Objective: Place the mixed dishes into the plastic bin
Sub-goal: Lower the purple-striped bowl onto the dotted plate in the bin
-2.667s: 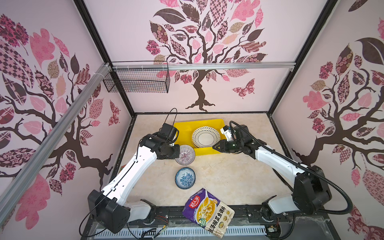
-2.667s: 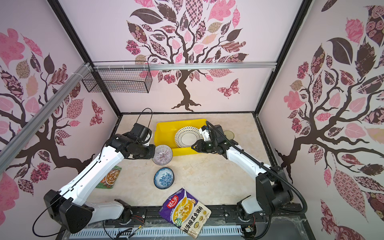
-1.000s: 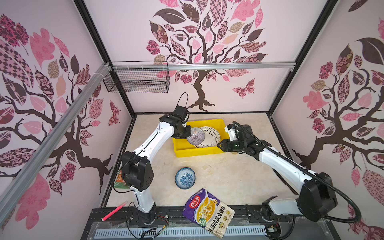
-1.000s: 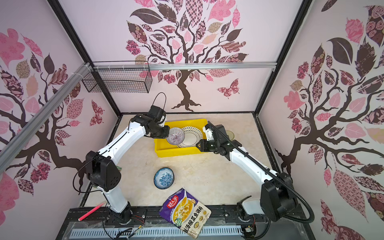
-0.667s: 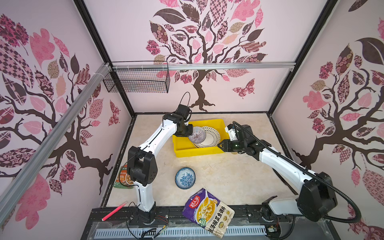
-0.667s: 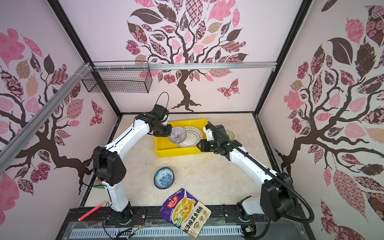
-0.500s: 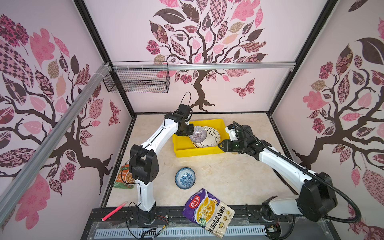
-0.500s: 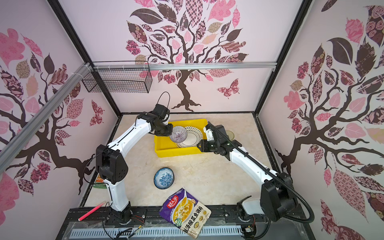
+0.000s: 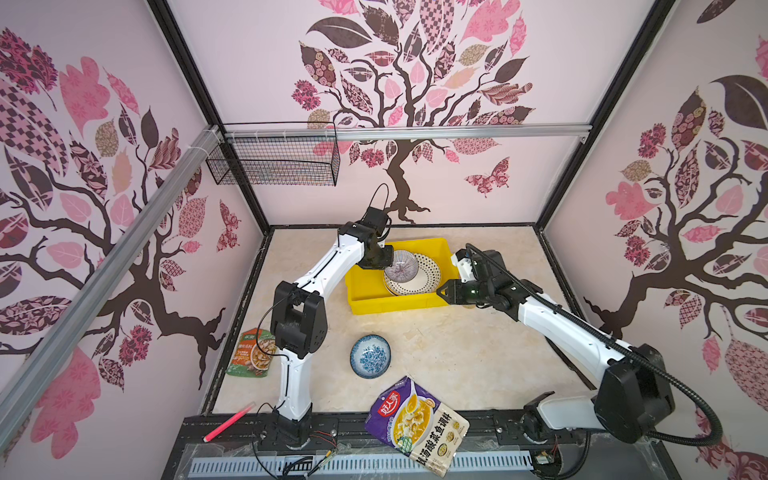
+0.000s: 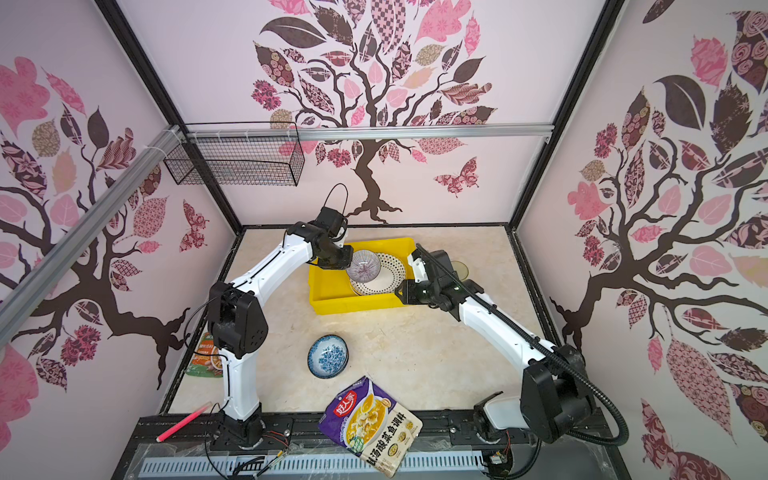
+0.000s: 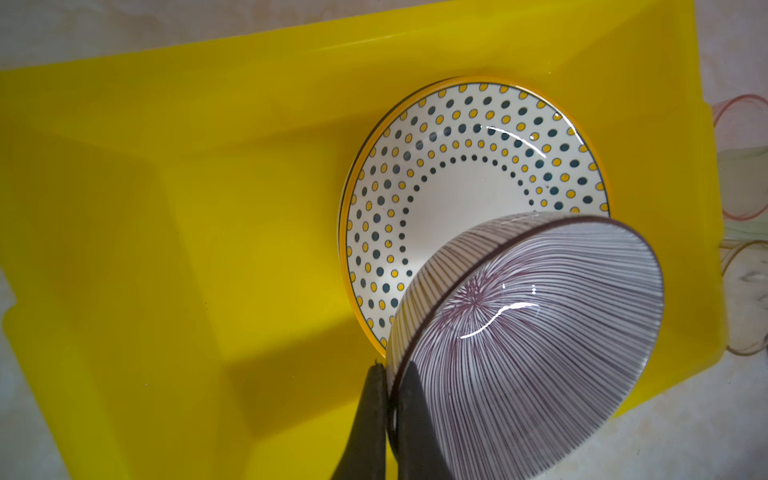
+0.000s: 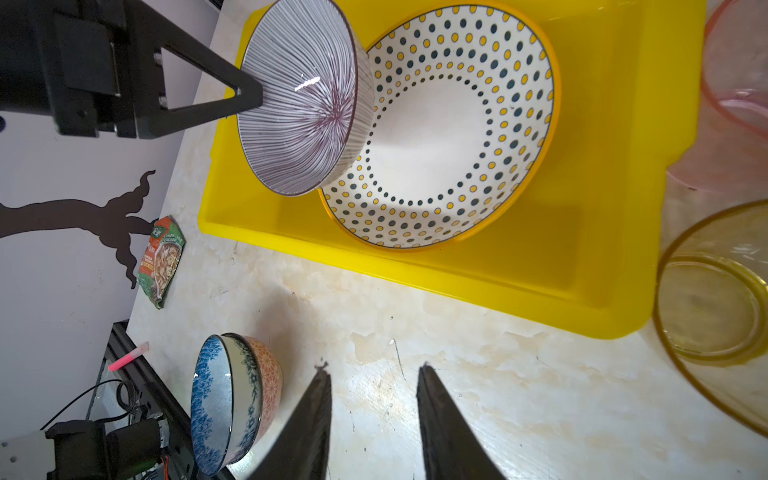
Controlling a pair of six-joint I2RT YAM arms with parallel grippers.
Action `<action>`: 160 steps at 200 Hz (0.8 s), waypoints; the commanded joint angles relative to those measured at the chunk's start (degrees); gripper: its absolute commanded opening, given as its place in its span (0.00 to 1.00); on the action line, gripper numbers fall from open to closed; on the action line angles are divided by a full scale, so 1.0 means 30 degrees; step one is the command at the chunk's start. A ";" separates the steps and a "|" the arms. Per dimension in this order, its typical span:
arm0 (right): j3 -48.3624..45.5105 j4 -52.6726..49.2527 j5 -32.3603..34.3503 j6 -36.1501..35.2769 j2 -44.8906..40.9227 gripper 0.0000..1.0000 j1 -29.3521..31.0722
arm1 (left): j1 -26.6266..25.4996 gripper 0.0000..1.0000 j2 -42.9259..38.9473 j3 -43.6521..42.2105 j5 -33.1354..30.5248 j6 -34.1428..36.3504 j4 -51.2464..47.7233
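The yellow plastic bin (image 9: 390,303) (image 10: 353,305) holds a dotted, yellow-rimmed plate (image 9: 426,276) (image 11: 457,187) (image 12: 436,137). My left gripper (image 9: 388,261) (image 11: 392,370) is shut on the rim of a purple-lined bowl (image 9: 401,266) (image 11: 532,340) (image 12: 299,99), which hangs tilted over the plate's left part. A blue floral bowl (image 9: 370,356) (image 10: 328,356) (image 12: 224,399) sits on the table in front of the bin. My right gripper (image 9: 440,292) (image 12: 372,370) is open and empty at the bin's front right corner. An amber tumbler (image 12: 715,291) and a pink tumbler (image 12: 735,62) stand just right of the bin.
A purple food pouch (image 9: 417,424) lies over the front rail. A green-orange seasoning packet (image 9: 252,353) lies by the left wall, a pink pen (image 9: 228,422) on the front frame. A black wire basket (image 9: 274,160) hangs high at the back left.
My left gripper has carried the lined bowl from the table in front of the bin over the dotted plate; in the last second it is still moving. The right arm stays put.
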 commanded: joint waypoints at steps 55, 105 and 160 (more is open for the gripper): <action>0.0402 -0.0226 0.0102 0.0144 -0.0607 0.37 0.0092 | -0.0435 0.00 0.1784 0.2728 0.0258 -0.0229 0.0541; 0.0193 -0.0083 0.0080 0.0129 -0.0726 0.37 0.0104 | -0.0764 0.00 0.2405 0.2975 -0.0008 -0.0316 0.1236; 0.0098 -0.0080 -0.0015 0.0066 -0.0785 0.37 0.0106 | -0.0801 0.00 0.3384 0.3504 0.0225 -0.0635 0.1471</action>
